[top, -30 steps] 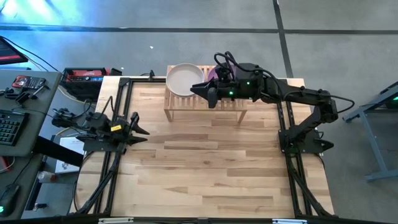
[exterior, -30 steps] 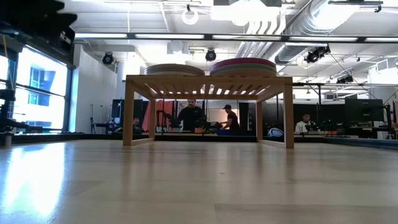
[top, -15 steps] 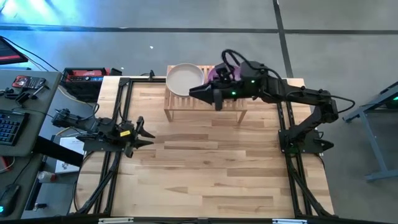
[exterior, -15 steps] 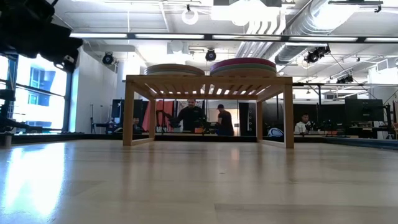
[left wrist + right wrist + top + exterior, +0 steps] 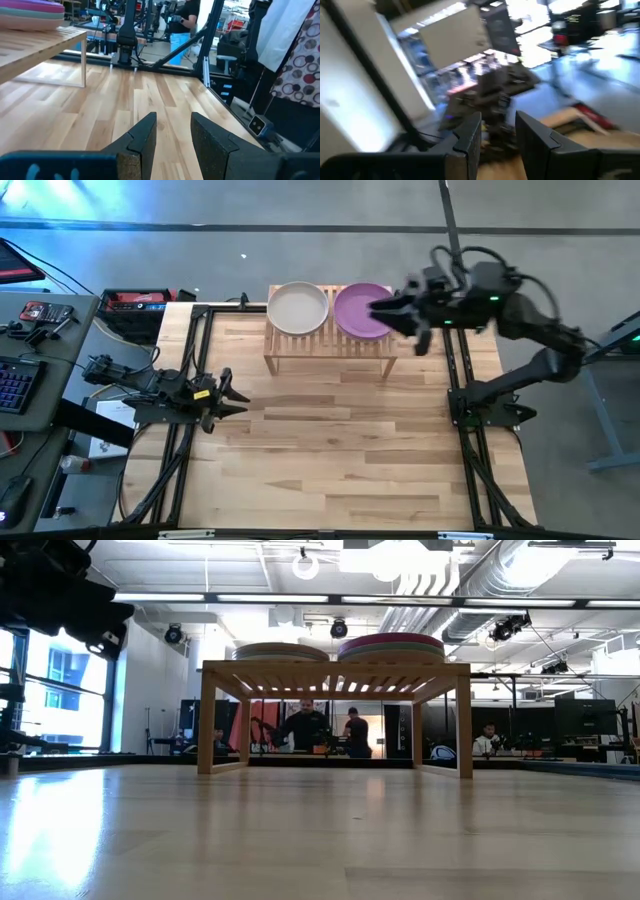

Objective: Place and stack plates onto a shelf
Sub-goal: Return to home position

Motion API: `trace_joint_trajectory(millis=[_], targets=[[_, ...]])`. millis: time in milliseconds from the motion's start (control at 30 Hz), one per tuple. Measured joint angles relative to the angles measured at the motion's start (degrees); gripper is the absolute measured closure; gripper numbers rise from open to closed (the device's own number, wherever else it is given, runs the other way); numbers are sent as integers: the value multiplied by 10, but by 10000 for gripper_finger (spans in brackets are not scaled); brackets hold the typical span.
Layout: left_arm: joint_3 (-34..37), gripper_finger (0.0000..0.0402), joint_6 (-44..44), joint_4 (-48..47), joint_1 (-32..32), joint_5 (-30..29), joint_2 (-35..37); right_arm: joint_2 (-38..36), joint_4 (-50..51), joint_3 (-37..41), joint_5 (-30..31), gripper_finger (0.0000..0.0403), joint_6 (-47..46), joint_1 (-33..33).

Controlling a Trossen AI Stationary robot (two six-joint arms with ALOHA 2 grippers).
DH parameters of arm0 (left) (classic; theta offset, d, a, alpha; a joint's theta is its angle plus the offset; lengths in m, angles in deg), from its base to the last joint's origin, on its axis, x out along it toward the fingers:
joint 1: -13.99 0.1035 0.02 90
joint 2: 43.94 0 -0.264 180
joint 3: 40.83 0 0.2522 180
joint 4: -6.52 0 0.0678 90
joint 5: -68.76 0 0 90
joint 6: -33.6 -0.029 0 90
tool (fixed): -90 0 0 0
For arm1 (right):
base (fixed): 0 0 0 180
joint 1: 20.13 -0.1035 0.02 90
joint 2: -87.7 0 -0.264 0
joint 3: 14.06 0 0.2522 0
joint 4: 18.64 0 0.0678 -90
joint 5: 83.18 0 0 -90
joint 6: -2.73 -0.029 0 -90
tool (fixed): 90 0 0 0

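We see the right claw [image 5: 395,318] pulled back off the shelf [image 5: 330,350], released and empty; purple-topped plate stack [image 5: 358,310] now uncovered just beside it, white-topped stack [image 5: 297,308] beyond that, both on the shelf; left claw [image 5: 225,392] released, well apart over the worktop [image 5: 330,440]; we judge stacking done, only homing left.

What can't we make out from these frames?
- Plates per stack: the high view shows only the top white plate and purple plate; in the low view the rims are too thin to count.
- Right wrist view: blurred, nothing beyond the right end effector reads.
- Left wrist view: the shelf is cut off by the edge.
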Motion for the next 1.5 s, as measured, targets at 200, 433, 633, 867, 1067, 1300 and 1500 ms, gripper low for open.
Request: trace_joint_trajectory(millis=[200, 433, 633, 867, 1067, 1300, 1500], targets=[[0, 293, -17, 0, 0, 0, 0, -76, 120, 0, 66, 300, 24, 0], [0, 293, -18, 0, 0, -6, 0, -128, 251, 0, 169, 300, 32, 0], [0, 293, -18, 1, 0, -6, 0, -194, 254, 90, 216, 300, 28, 0], [0, 293, -18, 1, 0, -6, 0, -385, 85, 343, 170, 300, 32, 0], [0, 293, -22, 1, 0, -7, 0, -515, -11, 507, 154, 300, 39, 0], [0, 293, -51, 1, 0, -9, 0, -608, -75, 642, 146, 300, 32, 0], [0, 293, -52, 1, 0, -11, 0, -643, -136, 738, 93, 300, 36, 0]])
